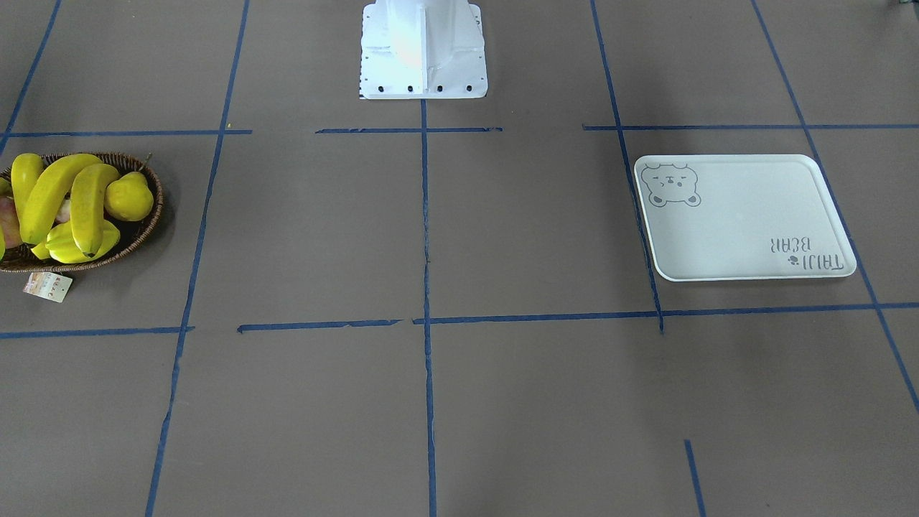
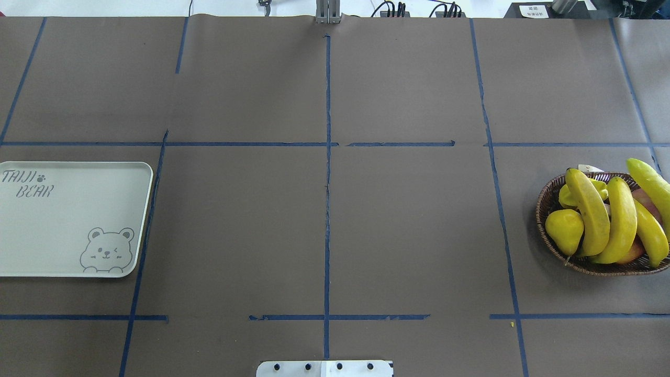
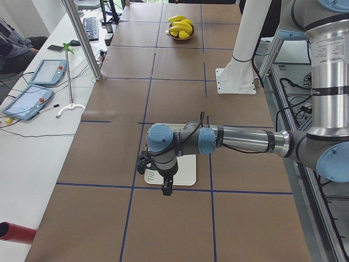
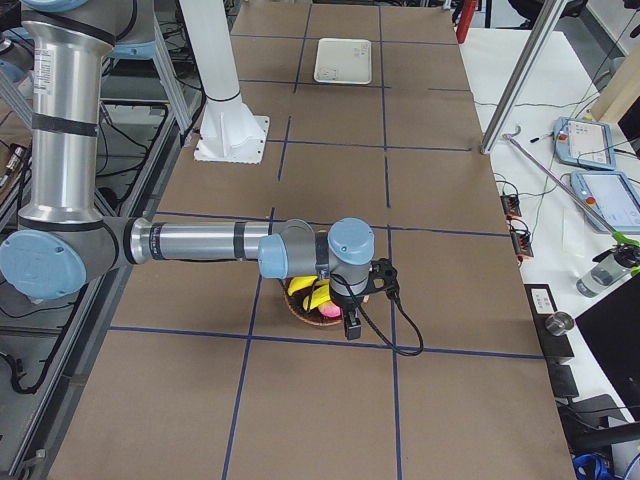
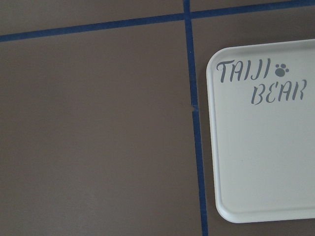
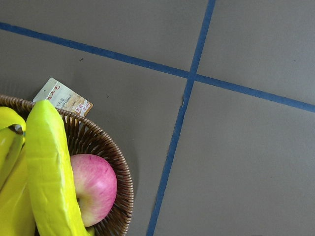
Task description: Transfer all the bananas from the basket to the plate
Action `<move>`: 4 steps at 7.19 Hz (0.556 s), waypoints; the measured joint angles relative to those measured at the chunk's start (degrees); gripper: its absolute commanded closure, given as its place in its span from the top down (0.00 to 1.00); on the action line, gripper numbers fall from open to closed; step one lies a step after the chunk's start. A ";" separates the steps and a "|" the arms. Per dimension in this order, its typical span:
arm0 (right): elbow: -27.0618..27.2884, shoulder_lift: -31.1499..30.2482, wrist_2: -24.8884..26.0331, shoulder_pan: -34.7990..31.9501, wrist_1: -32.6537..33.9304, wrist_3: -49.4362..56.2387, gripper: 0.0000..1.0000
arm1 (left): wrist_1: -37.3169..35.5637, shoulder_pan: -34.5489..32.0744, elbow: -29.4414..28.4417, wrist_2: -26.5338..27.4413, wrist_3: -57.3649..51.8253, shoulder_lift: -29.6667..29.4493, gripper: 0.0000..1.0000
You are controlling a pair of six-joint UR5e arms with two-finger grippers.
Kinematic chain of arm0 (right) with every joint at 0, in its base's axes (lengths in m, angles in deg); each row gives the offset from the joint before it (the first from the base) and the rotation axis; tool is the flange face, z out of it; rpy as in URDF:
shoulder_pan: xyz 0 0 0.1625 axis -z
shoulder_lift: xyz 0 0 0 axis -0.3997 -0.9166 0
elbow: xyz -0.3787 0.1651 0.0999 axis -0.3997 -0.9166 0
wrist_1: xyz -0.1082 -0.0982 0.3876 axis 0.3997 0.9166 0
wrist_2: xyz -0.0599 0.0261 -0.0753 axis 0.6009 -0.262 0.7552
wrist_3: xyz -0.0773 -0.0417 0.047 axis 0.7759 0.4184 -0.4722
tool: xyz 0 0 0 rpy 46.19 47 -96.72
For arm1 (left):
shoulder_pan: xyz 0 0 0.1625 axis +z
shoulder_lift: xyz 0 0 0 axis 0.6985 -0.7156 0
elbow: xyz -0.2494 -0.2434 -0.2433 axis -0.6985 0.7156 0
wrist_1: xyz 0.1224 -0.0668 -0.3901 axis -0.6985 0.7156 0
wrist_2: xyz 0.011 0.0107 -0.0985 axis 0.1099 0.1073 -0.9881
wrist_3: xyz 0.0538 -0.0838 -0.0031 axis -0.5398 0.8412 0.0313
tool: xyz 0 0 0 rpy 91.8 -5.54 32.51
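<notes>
Several long yellow bananas (image 1: 54, 190) (image 2: 589, 209) lie piled in the dark wicker basket (image 1: 154, 215) (image 2: 544, 209) on the robot's right side of the table. The white bear-print plate (image 1: 747, 215) (image 2: 63, 220) lies bare on the robot's left side. The left gripper (image 3: 166, 190) hangs over the plate's (image 3: 185, 172) near edge and shows only in the exterior left view, so I cannot tell its state. The right gripper (image 4: 350, 325) hangs above the basket (image 4: 305, 305) and shows only in the exterior right view; its state is likewise unclear. The right wrist view shows a banana (image 6: 49, 167) close below.
A round yellow pear (image 2: 564, 230) and a pink apple (image 6: 96, 184) share the basket, and a paper tag (image 6: 61, 98) lies by its rim. The white robot base (image 1: 423, 64) stands at the table's middle edge. A person (image 3: 13, 43) sits beyond a side table with tablets.
</notes>
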 measured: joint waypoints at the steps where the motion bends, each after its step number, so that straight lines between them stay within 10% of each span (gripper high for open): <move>1: 0.14 0.14 0.00 0.36 -0.03 -0.01 1.00 | 0.00 0.03 -0.04 -0.03 0.05 0.04 1.00; 4: 2.76 0.12 -0.24 4.48 -4.61 -2.08 0.99 | -0.01 0.12 -0.11 -0.17 0.28 0.20 1.00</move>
